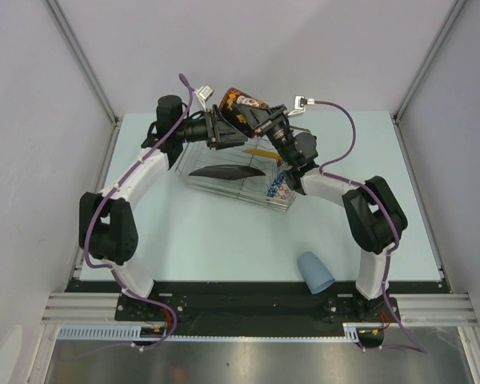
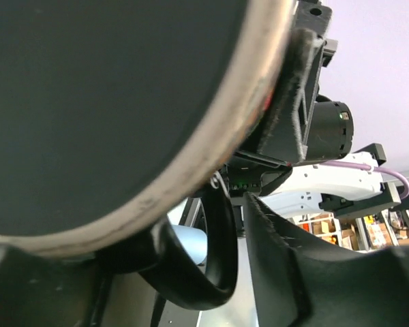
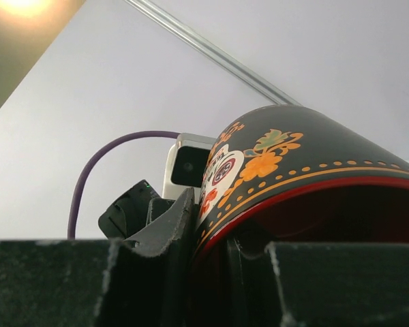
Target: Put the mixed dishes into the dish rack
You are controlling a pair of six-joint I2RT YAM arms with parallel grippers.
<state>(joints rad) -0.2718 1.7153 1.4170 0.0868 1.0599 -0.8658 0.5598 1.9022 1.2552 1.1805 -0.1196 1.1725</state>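
A dark mug with orange flowers and a red inside hangs in the air over the far end of the dish rack. My right gripper is shut on its rim, one finger outside the wall and the other inside the mug. My left gripper comes at it from the left. In the left wrist view the mug's base fills the frame and its handle lies between the jaws of my left gripper, with a gap to the right finger. A light-blue cup lies on its side near the front edge.
Inside the wire rack a dark plate stands on edge, and a blue patterned bowl sits at its right end. Something yellow shows behind the plate. Grey walls close in the table on three sides.
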